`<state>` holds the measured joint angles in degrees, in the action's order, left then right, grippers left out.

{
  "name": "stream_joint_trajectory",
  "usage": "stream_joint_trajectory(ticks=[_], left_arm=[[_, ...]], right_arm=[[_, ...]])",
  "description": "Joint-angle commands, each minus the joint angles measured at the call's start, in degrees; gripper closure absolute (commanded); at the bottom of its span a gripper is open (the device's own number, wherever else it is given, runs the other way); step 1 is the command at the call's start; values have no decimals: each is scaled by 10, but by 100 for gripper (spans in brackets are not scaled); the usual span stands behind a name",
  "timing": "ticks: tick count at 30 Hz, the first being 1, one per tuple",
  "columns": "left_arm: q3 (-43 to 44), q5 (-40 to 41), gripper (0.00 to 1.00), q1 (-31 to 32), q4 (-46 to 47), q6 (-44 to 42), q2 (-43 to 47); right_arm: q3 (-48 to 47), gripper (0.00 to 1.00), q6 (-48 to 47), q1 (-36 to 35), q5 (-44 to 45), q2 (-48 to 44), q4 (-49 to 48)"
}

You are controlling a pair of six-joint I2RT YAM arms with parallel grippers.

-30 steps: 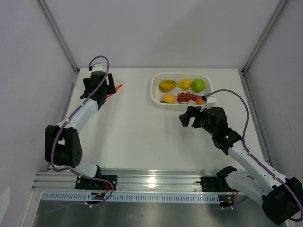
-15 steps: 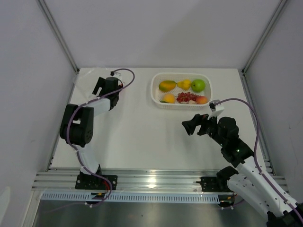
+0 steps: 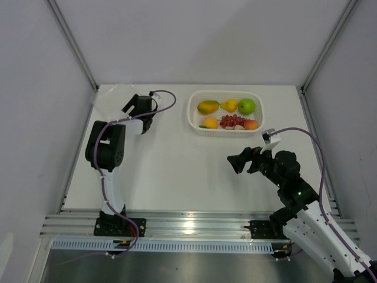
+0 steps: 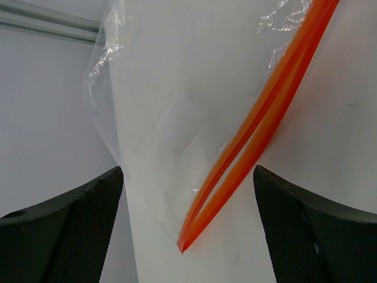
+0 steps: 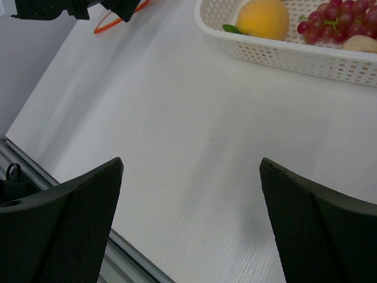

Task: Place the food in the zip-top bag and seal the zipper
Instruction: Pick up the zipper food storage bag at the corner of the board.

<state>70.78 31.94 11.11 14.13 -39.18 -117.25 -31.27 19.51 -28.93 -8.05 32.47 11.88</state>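
The clear zip-top bag (image 4: 165, 106) lies flat on the white table, and its red-orange zipper (image 4: 259, 124) runs diagonally with its end between my left fingers. My left gripper (image 4: 187, 177) is open just above the bag; in the top view it (image 3: 138, 106) sits at the far left and hides the zipper. The food lies in the white basket (image 3: 194, 121): mango (image 3: 207, 107), yellow piece (image 3: 230, 105), green apple (image 3: 247, 106), grapes (image 3: 232, 121), peach (image 3: 251, 124). My right gripper (image 3: 238, 162) is open and empty, near of the basket, over bare table (image 5: 191, 165).
The right wrist view shows the basket's perforated wall (image 5: 283, 50) with an orange-yellow fruit (image 5: 262, 17) and grapes (image 5: 336, 23), and the zipper (image 5: 115, 23) far off by the left gripper. Enclosure walls stand on both sides. A metal rail runs along the near edge.
My left arm has folded in and its gripper has come down over the bag. My right gripper has drawn back from the basket toward the near right.
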Motion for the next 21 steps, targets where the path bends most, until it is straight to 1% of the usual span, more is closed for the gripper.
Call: stream_joint_trajectory(ticks=[1,4,9,10,11,12,21], left_arm=[[50,-19,8,-2,1,-35,-20],[84,-31,10,-7,-28,-42,-44],[129,-21,12,-19,-31,-51,-74],[133,-21,14,-22,-36,-51,-81],[138,-26,19,-22,-41,-57,-83],[144,-26,21,-23,-42,-62,-91],[184,-22,20,-45,-76,-56,-119]], right_arm=[[3,1,4,-3,-8,1,-12],[6,1,7,-3,-8,-2,-12],[13,1,7,-3,0,-4,-22],[14,1,7,-3,0,-4,-25],[16,1,7,-3,1,-3,-28],[16,1,8,-3,3,-2,-30],[17,0,8,-3,9,10,-40]])
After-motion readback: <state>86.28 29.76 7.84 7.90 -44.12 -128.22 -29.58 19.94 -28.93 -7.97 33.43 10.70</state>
